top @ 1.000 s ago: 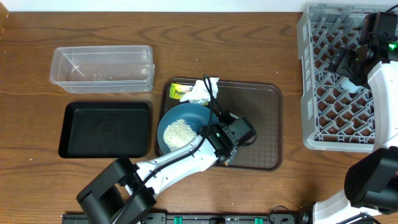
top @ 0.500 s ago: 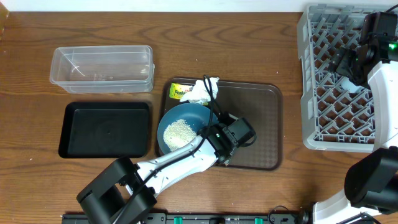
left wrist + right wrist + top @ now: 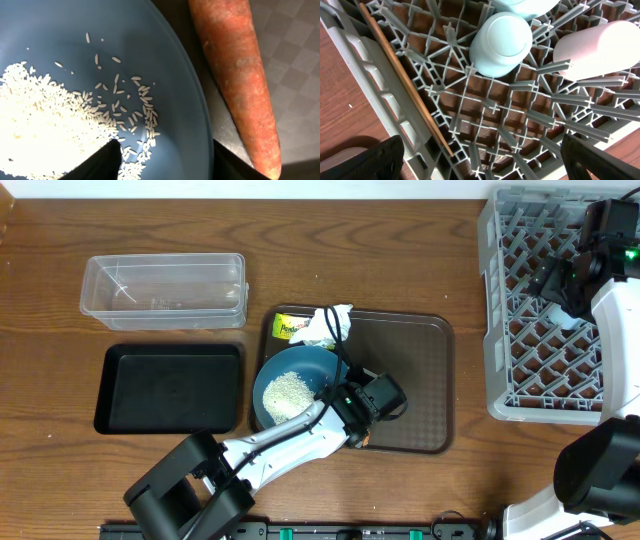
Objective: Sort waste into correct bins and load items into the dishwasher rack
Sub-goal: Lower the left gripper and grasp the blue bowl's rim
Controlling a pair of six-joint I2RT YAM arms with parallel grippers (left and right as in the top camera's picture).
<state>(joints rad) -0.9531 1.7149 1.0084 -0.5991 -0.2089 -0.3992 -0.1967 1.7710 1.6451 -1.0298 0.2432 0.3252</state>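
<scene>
On the brown serving tray [image 3: 410,380] in the middle of the table [image 3: 400,240], a dark-blue plate [image 3: 150,30] sits at the left end with a heap of white rice [image 3: 45,120] on it and loose grains scattered towards its rim. The left gripper [image 3: 165,155] is down at the plate's right edge. One finger is over the inside of the plate beside the rice and the other is outside the rim, so the rim lies between them. The fingers are partly apart with a clear gap, and they grip nothing. The carrot [image 3: 235,75] lies on the tray just beside the plate, along the outer finger (whether it touches the rim cannot be told).

At the tray's back-left corner, the crumpled napkin [image 3: 325,328] rests against the far edge of the plate, and the yellow-green wrapper [image 3: 289,328] lies just to its left. Off the tray to the left are the clear tub [image 3: 240,290] at the back and the black tray [image 3: 170,388] nearer the front.

At the table's right end stands the grey rack [image 3: 490,300], with the right gripper [image 3: 481,145] over it. Its fingers are spread wide and hold nothing. Inside the rack, a pale-blue bowl [image 3: 502,42] sits bottom up, a white cup [image 3: 595,50] lies on its side next to it, and a wooden chopstick [image 3: 405,80] runs along one wall.
</scene>
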